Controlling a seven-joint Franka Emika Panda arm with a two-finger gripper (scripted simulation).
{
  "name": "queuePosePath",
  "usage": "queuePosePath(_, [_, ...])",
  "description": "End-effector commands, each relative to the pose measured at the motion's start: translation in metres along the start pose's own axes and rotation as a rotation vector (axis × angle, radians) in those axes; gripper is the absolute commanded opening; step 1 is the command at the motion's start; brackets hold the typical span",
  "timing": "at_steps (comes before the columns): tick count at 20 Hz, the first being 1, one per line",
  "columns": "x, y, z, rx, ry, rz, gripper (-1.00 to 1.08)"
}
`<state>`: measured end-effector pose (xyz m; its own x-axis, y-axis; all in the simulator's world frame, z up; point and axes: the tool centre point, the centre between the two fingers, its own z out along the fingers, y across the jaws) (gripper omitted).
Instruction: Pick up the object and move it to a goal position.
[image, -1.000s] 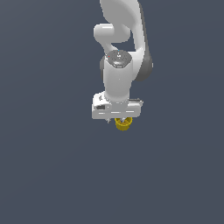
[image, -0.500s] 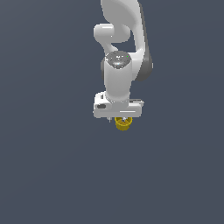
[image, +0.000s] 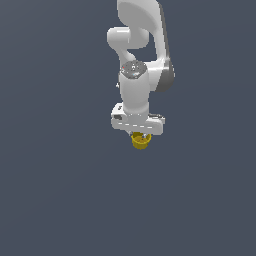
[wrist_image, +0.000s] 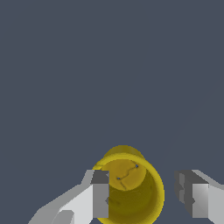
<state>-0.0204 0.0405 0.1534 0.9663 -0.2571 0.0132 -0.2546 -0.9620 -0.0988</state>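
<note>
The object is a small mustard-yellow cup, standing upright with its mouth up on the grey floor, directly under my hand in the exterior view. In the wrist view I look down into the cup and see its narrower base inside. My gripper is open and low over the cup. One finger overlaps the cup's rim on one side. The other finger stands apart from the rim with a gap between them. In the exterior view the fingertips and most of the top of the cup show below the hand.
The white arm rises above the hand. Plain dark grey floor surrounds the cup on all sides. No other object or goal marker shows.
The hand has shifted very slightly toward the exterior view's right. The cup stays in the same place.
</note>
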Motion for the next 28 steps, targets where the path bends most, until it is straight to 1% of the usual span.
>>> queuePosePath(1, [-0.009,-0.002,0.005,0.021,-0.002,0.090,0.28])
queuePosePath(10, [-0.043,-0.003,0.023,0.083,-0.013,0.428,0.28])
queuePosePath(19, [-0.076,0.004,0.039,0.120,-0.026,0.765,0.28])
queuePosePath(24, [-0.089,0.010,0.045,0.128,-0.029,0.900,0.28])
queuePosePath(28, [-0.097,0.013,0.048,0.132,-0.031,0.973,0.28])
